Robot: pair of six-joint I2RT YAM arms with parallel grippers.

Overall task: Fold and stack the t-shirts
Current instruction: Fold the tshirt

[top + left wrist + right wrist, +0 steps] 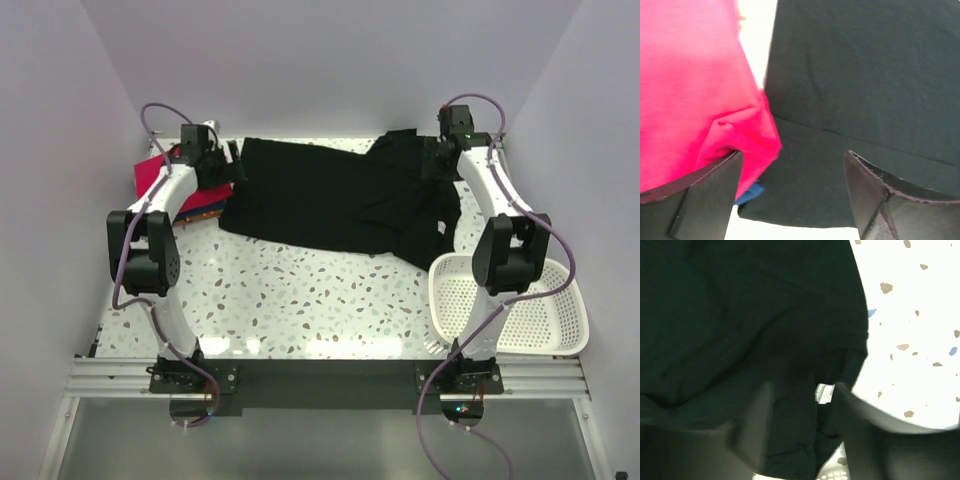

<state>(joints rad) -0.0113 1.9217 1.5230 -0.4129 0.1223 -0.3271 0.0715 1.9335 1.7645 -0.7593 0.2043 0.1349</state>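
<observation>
Limp black cloth t-shirt (pixel 320 200), likely light, so pinch its hem edge; left gripper (pixel 792 157) gapes apart, right gripper (pixel 802 390) is partly open.

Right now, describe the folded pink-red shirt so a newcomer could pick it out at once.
Start at the speckled table and go to its far left corner, left of the left gripper. The pink-red shirt lies there folded on a small pile. It is the only bright pinkish-red cloth; the black shirt beside it is larger and spread out.
</observation>
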